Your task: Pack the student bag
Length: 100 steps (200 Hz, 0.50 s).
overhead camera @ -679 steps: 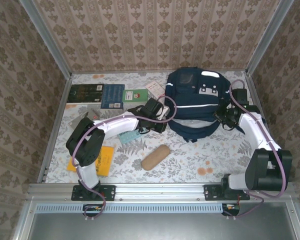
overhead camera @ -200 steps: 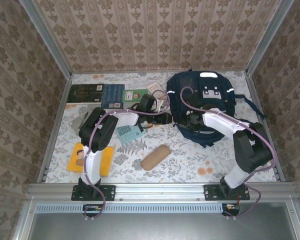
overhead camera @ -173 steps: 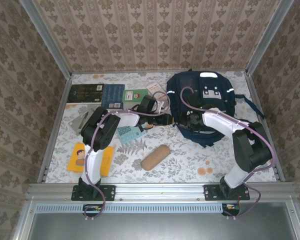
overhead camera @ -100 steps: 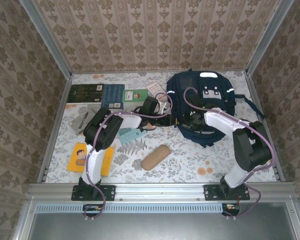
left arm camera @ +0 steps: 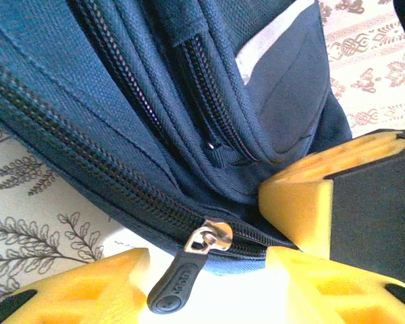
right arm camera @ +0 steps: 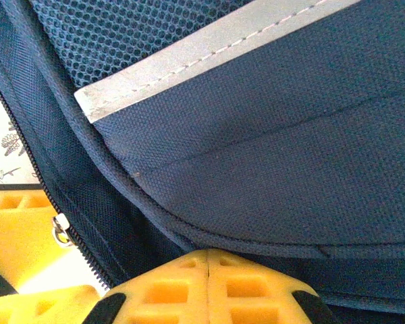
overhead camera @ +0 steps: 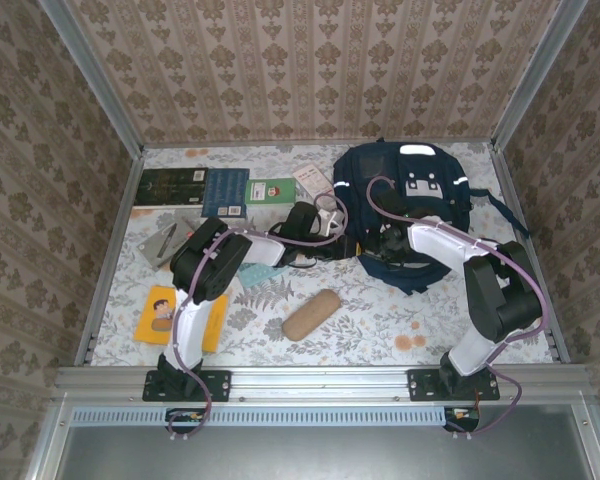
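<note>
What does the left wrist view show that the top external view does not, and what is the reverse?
Left wrist view, close up: a zipper's silver slider with its dark pull tab, lying between the open yellow fingers of the left gripper.
Top external view, from above: both arms, a brown pouch, a yellow booklet and a row of books at the far edge.
Both: the navy student bag and the patterned table cover.

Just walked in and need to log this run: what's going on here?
Both arms are at the navy student bag. The left gripper stands open with the zipper pull between its fingers; the right gripper is shut against the fabric close by. Books and a brown pouch lie on the table, not yet packed.
</note>
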Available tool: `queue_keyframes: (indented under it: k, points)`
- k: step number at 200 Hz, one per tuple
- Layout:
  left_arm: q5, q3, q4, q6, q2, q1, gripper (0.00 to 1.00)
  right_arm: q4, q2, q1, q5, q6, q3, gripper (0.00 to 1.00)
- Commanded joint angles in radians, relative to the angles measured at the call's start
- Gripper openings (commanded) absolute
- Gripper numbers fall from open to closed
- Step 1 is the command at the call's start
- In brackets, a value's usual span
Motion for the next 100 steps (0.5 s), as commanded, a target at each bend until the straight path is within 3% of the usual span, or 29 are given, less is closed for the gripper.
queue_keyframes:
  k: [1, 62, 100]
  points:
    - [0.053, -0.021, 0.04, -0.038, 0.001, -0.013, 0.5, -0.018, 0.016, -0.006, 0.008, -0.007, -0.016, 0.06]
    - [0.025, -0.042, 0.03, -0.031, -0.029, -0.013, 0.4, -0.019, 0.019, -0.009, 0.007, -0.012, -0.018, 0.06]
    - [0.015, -0.049, 0.021, -0.029, -0.038, 0.0, 0.28, -0.019, 0.02, -0.01, 0.005, -0.014, -0.019, 0.06]
